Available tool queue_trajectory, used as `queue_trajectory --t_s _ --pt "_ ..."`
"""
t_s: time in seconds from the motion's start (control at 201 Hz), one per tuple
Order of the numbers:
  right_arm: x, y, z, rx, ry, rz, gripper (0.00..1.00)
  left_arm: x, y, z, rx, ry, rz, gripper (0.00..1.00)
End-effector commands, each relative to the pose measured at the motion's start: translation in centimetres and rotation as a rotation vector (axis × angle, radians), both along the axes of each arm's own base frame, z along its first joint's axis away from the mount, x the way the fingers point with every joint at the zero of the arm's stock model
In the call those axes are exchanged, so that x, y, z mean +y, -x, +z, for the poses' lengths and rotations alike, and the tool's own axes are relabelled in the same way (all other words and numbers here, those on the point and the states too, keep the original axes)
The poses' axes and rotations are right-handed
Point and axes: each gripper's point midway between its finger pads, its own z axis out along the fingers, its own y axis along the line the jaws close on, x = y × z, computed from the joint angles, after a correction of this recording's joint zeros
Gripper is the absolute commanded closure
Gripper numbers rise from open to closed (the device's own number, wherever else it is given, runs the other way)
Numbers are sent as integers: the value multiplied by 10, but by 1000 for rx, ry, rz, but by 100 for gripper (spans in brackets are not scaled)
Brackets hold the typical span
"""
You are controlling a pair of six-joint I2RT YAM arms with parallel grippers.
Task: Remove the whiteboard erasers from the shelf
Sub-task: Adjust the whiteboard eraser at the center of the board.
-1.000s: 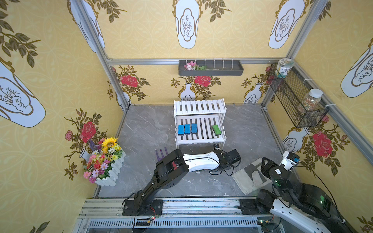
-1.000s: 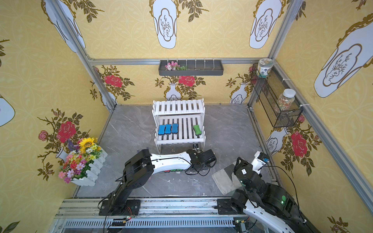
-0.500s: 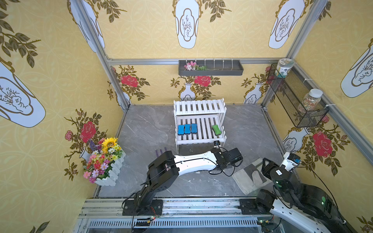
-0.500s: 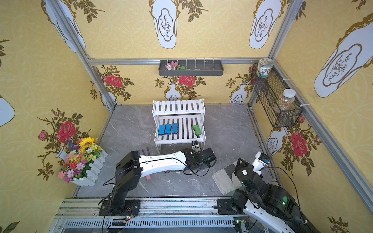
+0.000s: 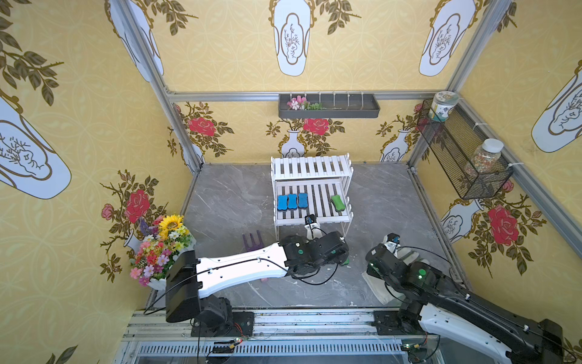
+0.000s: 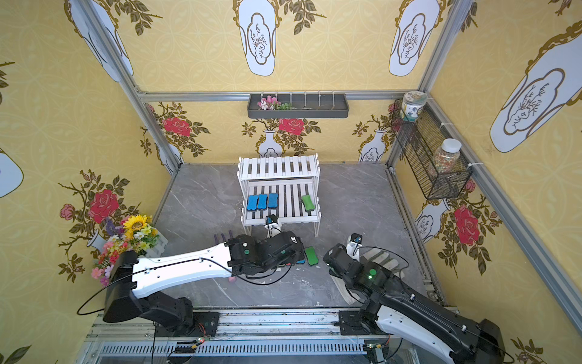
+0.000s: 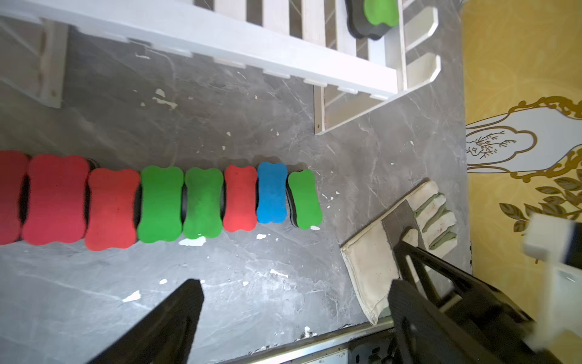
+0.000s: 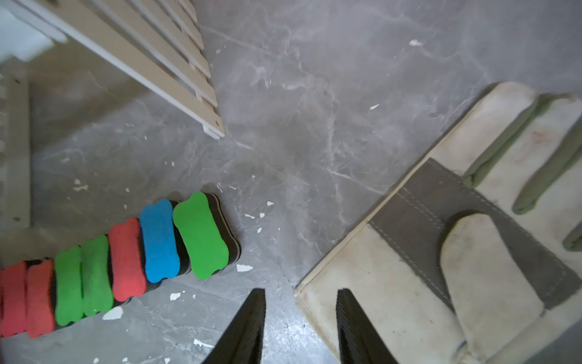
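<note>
Left end effector [image 7: 296, 283] — released, jaws wide apart, grasping nothing — hovers over the bench [image 7: 252, 299], near a row of eight whiteboard erasers [image 7: 201, 201] lying side by side in front of the shelf [image 5: 311, 167]. Three blue erasers [image 5: 292, 201] and one green eraser [image 5: 337, 203] lie on the shelf's lower tier. Right end effector [image 8: 299, 296]: jaws narrowly apart, empty, at the cuff edge of a work glove [image 8: 393, 315].
</note>
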Motion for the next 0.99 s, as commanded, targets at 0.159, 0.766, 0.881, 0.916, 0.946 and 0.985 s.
queue_trajectory --t_s 0.159,0.766,0.881,0.916,0.946,0.985 --pt "32 -18 -29 90 27 54 63 38 2 11 -56 -23 42 1" --pt "55 -33 -53 119 32 57 65 99 7 48 -133 53 94 1" --pt "56 -33 -47 104 51 50 65 104 7 47 -136 54 100 0" --pt "57 -33 -44 90 51 56 65 105 8 48 -139 58 100 1" --pt "59 -33 -42 87 41 61 65 106 8 48 -140 60 99 0" --pt "60 -33 -37 81 36 60 64 107 8 48 -142 64 102 1"
